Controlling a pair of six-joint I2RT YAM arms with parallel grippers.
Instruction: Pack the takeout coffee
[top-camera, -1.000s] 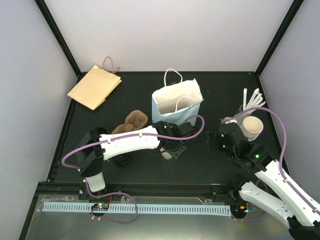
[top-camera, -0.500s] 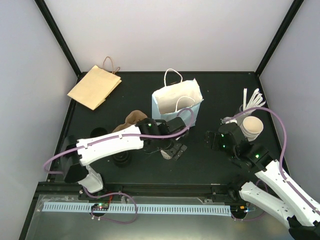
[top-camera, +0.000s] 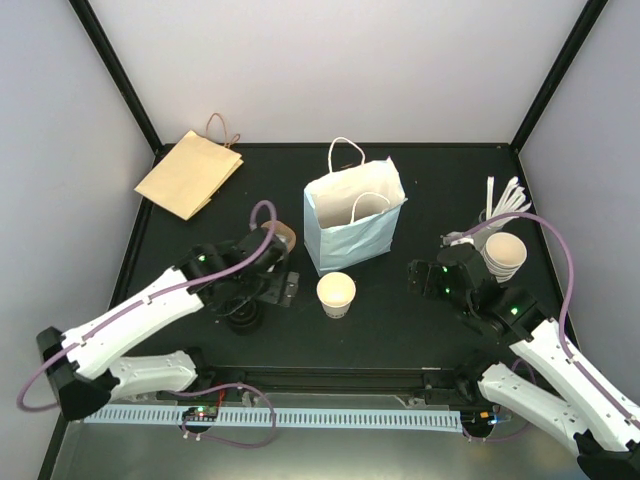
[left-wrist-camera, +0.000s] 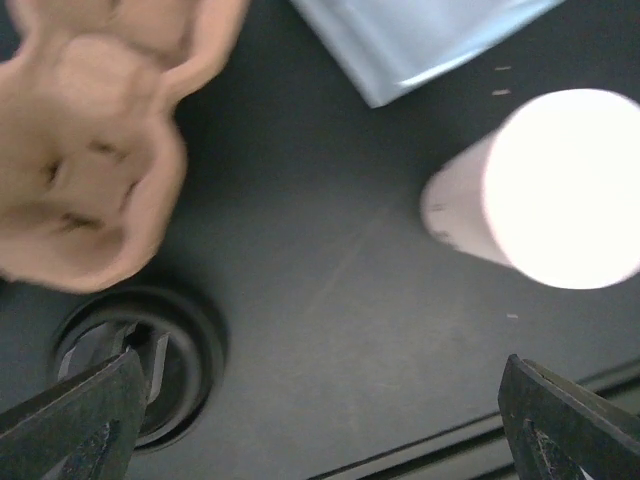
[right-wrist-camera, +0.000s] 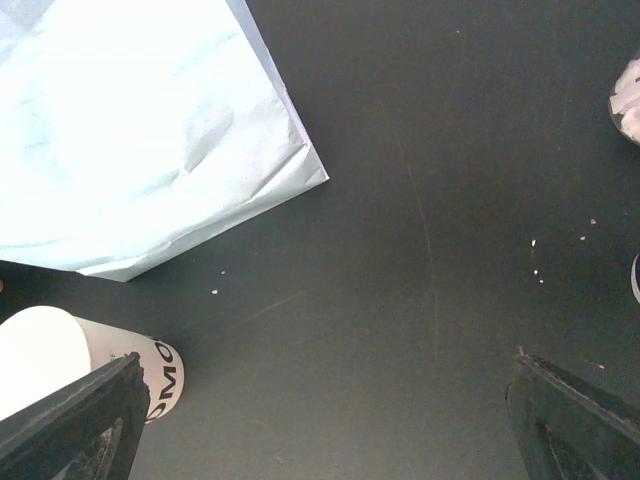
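The takeout coffee cup, a small white paper cup with its top open and no lid, stands upright alone in front of the light blue bag. My left gripper is open and empty, to the left of the cup and apart from it. In the left wrist view the cup is at the upper right, with bare table between the fingertips. My right gripper hangs open and empty to the cup's right. The right wrist view shows the cup at lower left below the bag.
A pile of black lids lies under my left arm, beside a brown cardboard carrier. A stack of lidless white cups and white stirrers are at the right. A flat brown bag lies back left.
My left gripper opened, let go of the cup and drew back to the left. The cup now stands free in front of the blue bag. My right arm has not moved.
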